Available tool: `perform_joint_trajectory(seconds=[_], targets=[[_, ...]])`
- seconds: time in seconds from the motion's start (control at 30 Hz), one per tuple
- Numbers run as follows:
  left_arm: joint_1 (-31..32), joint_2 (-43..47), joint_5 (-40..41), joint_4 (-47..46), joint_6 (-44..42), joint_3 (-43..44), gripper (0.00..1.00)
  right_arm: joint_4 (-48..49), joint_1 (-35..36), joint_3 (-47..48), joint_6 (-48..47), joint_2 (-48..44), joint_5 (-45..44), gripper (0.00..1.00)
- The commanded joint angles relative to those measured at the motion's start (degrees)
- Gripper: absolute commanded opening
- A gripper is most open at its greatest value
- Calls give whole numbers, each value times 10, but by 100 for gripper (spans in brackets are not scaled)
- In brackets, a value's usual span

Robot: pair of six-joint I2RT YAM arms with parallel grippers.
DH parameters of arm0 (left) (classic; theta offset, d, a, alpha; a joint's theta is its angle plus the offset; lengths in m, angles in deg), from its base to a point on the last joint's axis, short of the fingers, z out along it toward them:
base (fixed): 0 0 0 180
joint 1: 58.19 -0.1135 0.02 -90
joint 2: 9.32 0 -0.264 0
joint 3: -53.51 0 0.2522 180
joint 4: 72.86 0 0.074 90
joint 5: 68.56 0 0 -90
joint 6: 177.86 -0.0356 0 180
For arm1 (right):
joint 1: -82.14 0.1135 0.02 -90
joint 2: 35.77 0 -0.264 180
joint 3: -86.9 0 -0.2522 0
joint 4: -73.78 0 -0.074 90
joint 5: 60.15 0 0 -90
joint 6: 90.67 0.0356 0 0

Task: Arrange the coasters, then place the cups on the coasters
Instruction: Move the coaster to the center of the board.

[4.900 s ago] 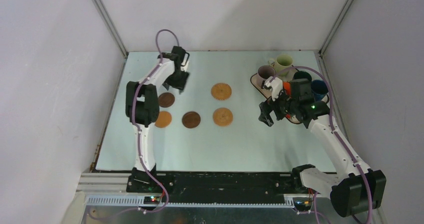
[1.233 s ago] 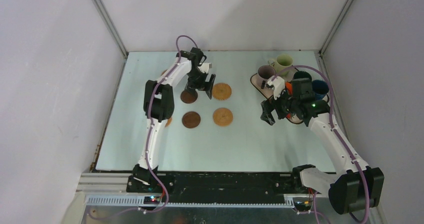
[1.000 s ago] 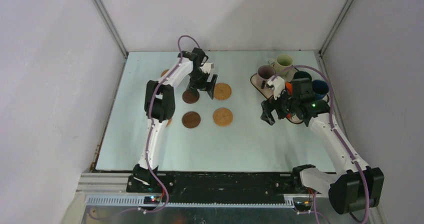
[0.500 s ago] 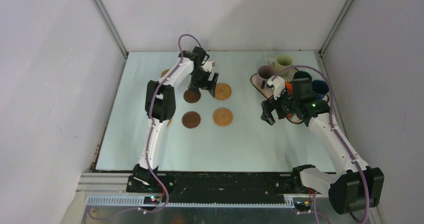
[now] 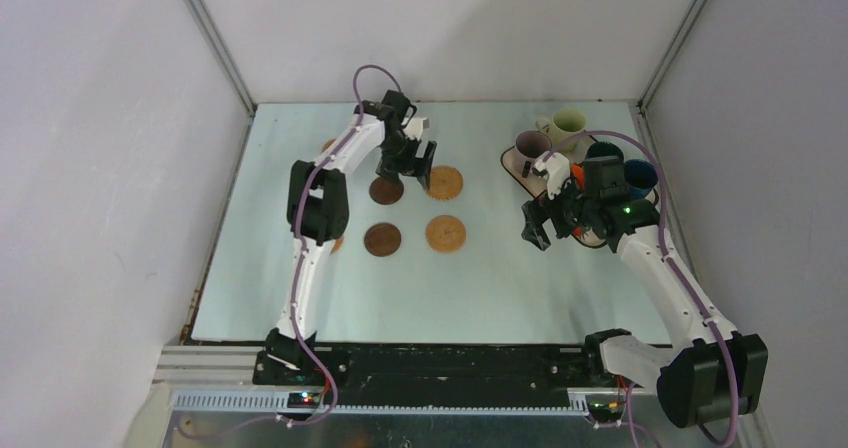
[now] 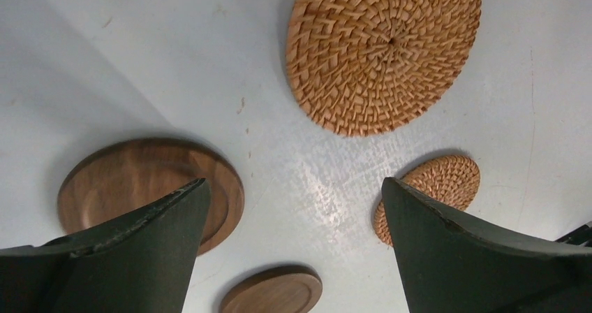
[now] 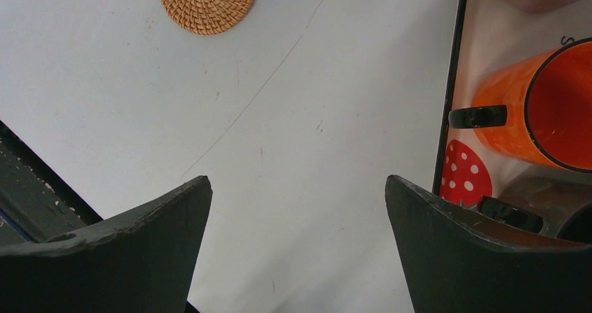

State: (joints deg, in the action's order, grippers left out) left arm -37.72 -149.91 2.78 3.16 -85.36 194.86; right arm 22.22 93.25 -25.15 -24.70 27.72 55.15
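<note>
Left end effector [image 6: 293, 187] wide open, empty, hung over dark wooden coaster [image 6: 126, 180] on worktop [image 6: 139, 47]. Coasters judged thin, light, stiff: rim pinch advised. Right end effector [image 7: 297, 187] open beside cups [image 5: 533, 146].
</note>
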Motion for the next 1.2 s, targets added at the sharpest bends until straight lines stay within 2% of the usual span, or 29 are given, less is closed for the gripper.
perform_joint_trajectory(seconds=[0.0,0.23,0.47,0.73,1.17], targets=[[-30,106,6,-31,-4,-17,100,16,-1,-2,-4,3,-3,100],[-99,131,48,-50,29,-3,100,17,0,-2,-4,4,-4,100],[-162,50,39,-53,96,59,100,20,-1,-6,-4,6,-7,100],[-183,11,73,-89,154,71,100,20,-2,-6,-5,19,-14,100],[-198,-53,48,-145,275,64,100,20,-2,-6,-8,24,-22,100]])
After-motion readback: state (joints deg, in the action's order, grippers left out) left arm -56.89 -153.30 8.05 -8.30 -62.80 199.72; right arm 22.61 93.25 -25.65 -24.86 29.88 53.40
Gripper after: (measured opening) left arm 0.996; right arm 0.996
